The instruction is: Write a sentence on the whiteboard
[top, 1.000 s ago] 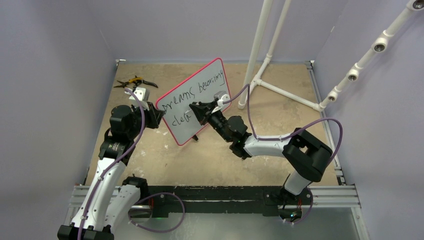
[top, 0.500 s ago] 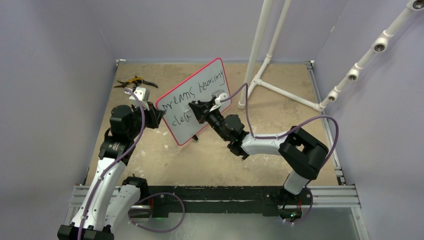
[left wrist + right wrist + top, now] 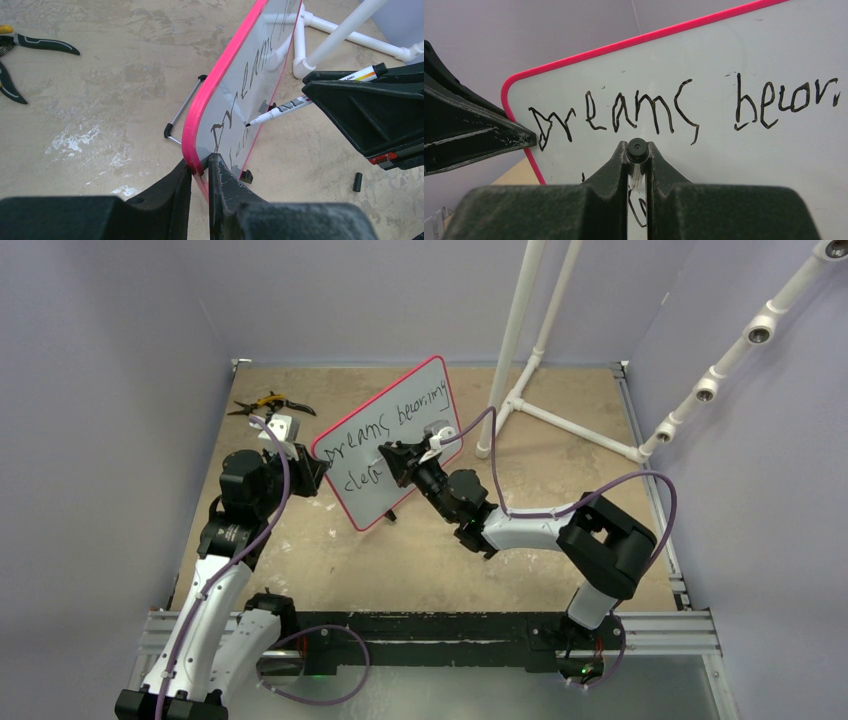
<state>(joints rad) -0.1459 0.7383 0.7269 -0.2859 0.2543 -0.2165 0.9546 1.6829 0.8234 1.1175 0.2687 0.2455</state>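
The whiteboard (image 3: 405,435) stands tilted on the table, white with a pink rim (image 3: 222,75). My left gripper (image 3: 318,472) (image 3: 200,167) is shut on its left edge, one finger on each face. The sentence (image 3: 644,110) reads "Dreams becoming" on top, and the start of a second line shows below (image 3: 362,478). A black-and-white marker (image 3: 295,104) is held in my shut right gripper (image 3: 392,462) (image 3: 637,150). The marker's tip touches the board's face on the lower line. In the right wrist view I see the marker's back end (image 3: 637,148) between the fingers.
Black-and-yellow pliers (image 3: 268,403) (image 3: 20,55) lie at the back left. A white pipe frame (image 3: 520,330) stands behind and right of the board. A small black cap (image 3: 357,182) lies on the table by the board's foot. The board's wire stand (image 3: 182,112) sticks out behind.
My right arm has shifted slightly left with the marker along the lower line. The left arm and the board have stayed still.
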